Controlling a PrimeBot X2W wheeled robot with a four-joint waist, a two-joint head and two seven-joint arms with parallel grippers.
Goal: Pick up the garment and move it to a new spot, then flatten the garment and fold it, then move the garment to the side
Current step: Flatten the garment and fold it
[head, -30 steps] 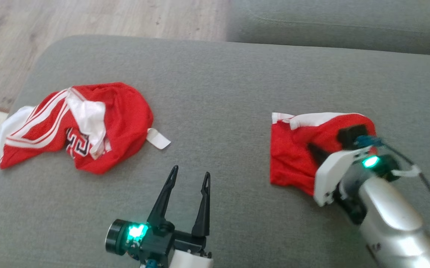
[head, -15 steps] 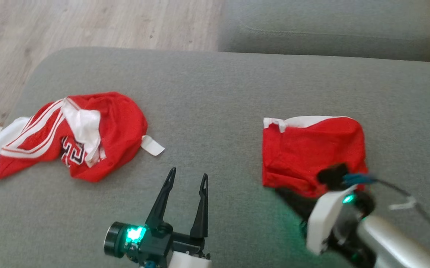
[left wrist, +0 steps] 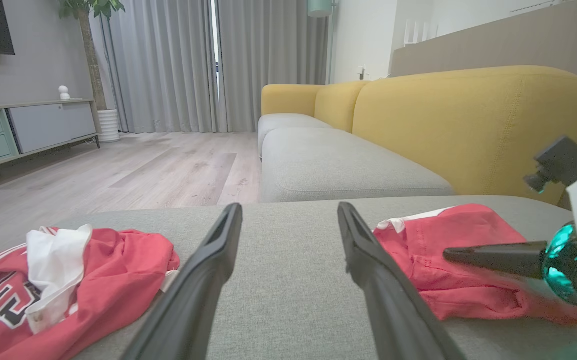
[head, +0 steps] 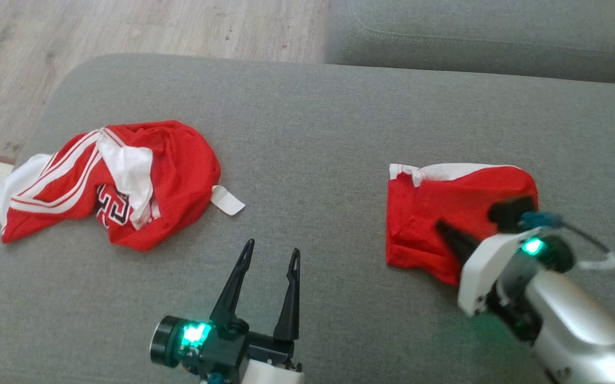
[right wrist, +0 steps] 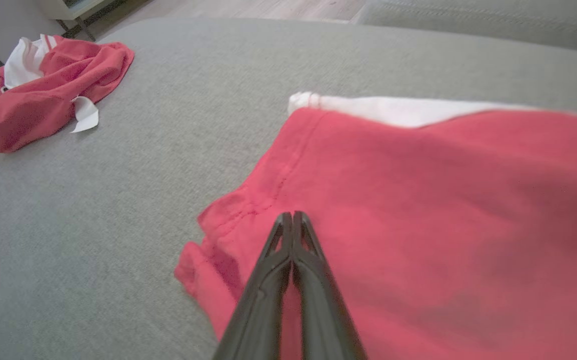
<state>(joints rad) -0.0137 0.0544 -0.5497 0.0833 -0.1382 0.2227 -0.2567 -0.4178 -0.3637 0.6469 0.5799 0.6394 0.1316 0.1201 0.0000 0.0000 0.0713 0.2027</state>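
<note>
A folded red garment (head: 425,208) with a white band along its far edge lies flat on the right of the grey sofa seat (head: 307,133). My right gripper (head: 440,226) is shut, its joined fingers lying low over the garment's near half, pointing left, with nothing between them. In the right wrist view the fingertips (right wrist: 292,220) meet over the red cloth (right wrist: 443,200). My left gripper (head: 271,246) stands open over bare seat at the front middle, apart from both garments. The left wrist view has the folded garment (left wrist: 443,225) to the right of the open fingers (left wrist: 218,250).
A crumpled red and white jersey (head: 174,170) with a loose white tag lies on the seat's left part, near the rounded corner. Wooden floor (head: 126,26) lies beyond the seat's left edge. A second grey cushion (head: 472,32) and a yellow backrest (left wrist: 468,120) are further off.
My right gripper drew back to the folded garment's near edge, then came forward over it again, staying shut. The head view shifted slightly. The left gripper kept still.
</note>
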